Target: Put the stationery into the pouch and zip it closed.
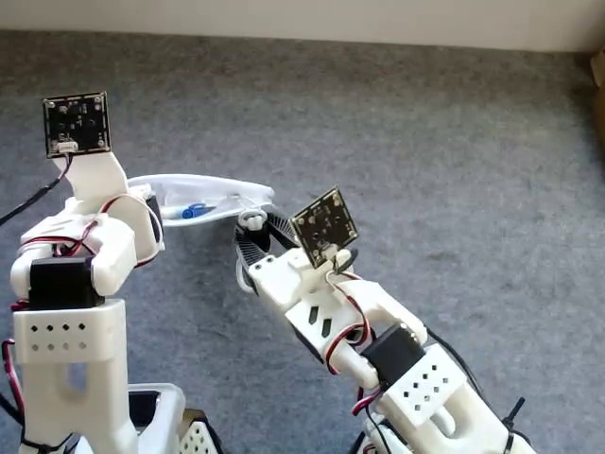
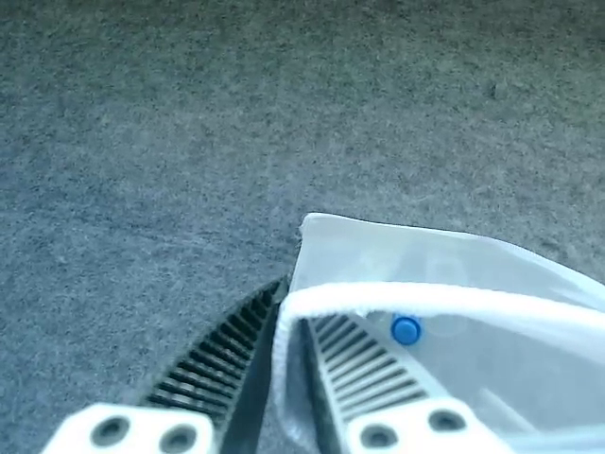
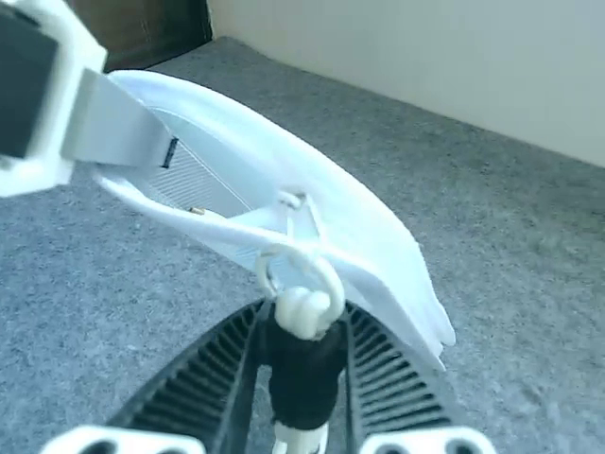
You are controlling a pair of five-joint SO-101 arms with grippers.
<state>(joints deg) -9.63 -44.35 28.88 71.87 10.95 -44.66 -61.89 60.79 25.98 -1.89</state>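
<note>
Left claw: the left claw [image 2: 288, 305] is clamping tight on one end edge of the pouch [image 2: 454, 274], with the fabric pinched between its ribbed fingers [image 2: 364, 359].
Right claw: the right claw [image 3: 302, 326] is pinching the zipper pull [image 3: 301, 310] at the pouch's other end, with both jaws closing in on the black tab.
Edges: the grey surface [image 1: 425, 142] is running up to a pale wall [image 1: 331, 17] along the far side.
Room: carpet-like grey is stretching wide beyond the pouch and off to the right arm's outer side.
Pouch: it is white and translucent, hanging stretched between the two claws near the middle of the table, its mouth gaping.
Inside: a blue-tipped item [image 2: 406, 330] is showing through the open mouth, near the left claw's end.
</note>
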